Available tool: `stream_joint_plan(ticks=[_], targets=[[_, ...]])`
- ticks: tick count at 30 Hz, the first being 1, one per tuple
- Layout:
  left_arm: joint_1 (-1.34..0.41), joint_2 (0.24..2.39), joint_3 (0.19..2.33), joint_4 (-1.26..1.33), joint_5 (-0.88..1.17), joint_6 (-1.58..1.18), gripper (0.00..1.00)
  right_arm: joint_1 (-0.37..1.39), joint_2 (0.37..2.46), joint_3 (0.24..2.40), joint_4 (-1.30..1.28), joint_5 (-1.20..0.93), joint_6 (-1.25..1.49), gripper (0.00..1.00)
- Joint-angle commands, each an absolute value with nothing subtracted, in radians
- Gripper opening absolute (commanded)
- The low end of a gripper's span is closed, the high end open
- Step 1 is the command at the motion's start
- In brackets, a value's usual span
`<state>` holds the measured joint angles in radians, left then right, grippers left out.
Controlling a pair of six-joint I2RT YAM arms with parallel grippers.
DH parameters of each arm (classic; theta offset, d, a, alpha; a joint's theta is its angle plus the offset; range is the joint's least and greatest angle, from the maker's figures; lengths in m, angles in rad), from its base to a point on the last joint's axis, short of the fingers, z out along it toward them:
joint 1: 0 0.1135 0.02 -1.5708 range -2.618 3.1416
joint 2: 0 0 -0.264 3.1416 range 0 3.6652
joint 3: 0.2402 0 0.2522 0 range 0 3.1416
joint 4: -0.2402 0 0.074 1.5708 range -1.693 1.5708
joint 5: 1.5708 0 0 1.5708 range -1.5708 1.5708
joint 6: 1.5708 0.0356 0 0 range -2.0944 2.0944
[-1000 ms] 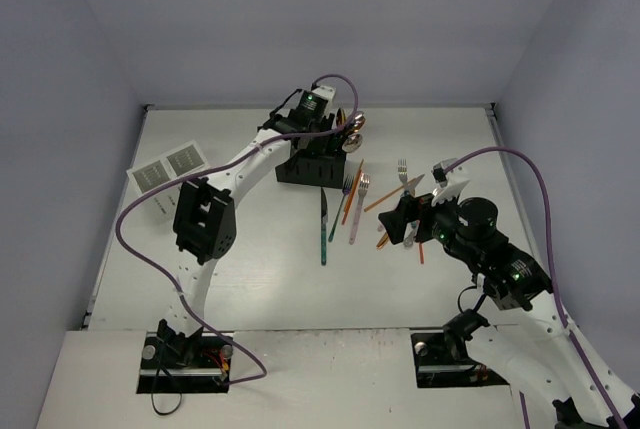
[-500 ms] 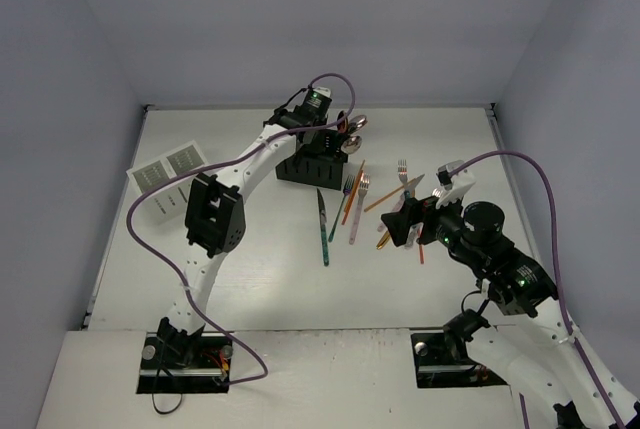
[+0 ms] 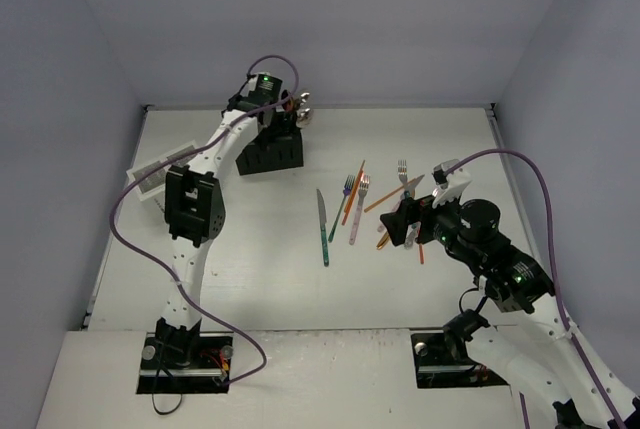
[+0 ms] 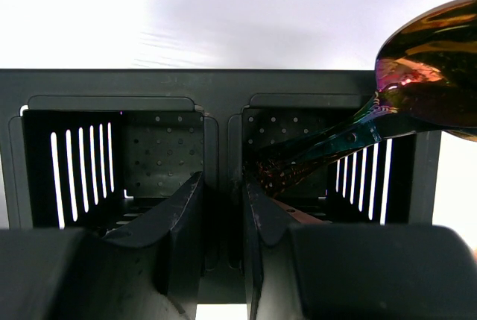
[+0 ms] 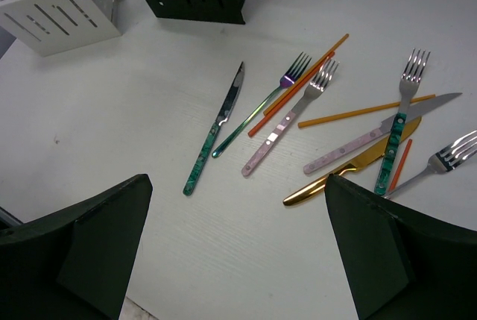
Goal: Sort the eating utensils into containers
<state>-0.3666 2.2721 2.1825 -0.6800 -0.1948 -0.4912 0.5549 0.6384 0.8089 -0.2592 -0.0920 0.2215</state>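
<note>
Cutlery (image 5: 279,130) on bench (image 5: 223,260): judged light, stiff, slick, lying flat; best pinched across mid-handle. Left tool (image 4: 222,186) clenched on divider of black caddy (image 4: 186,85); right tool (image 5: 237,186) released, empty.

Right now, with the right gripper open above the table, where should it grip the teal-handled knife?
Take the teal-handled knife by the butt end of its handle, right gripper coming straight down, jaws across the narrow width. It lies flat, so no side entry; the green-handled fork ends close beside mid-handle; the butt has bare table either side.
</note>
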Motion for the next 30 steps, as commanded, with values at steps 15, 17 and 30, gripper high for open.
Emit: stream_joint_plan(ticks=[15,17,30], targets=[[-0.248,2.132,2.169,-0.776,-0.363,-0.731,0.0,0.549,0.682,0.847,-0.213,-0.069,0.193,1.0],[-0.253,2.126,2.166,-0.777,-0.357,-0.741,0.0,0.549,0.674,0.845,-0.213,-0.071,0.195,1.0],[-0.276,2.058,2.122,-0.802,-0.355,-0.778,0.15,0.549,0.618,0.828,-0.219,-0.101,0.201,1.0]])
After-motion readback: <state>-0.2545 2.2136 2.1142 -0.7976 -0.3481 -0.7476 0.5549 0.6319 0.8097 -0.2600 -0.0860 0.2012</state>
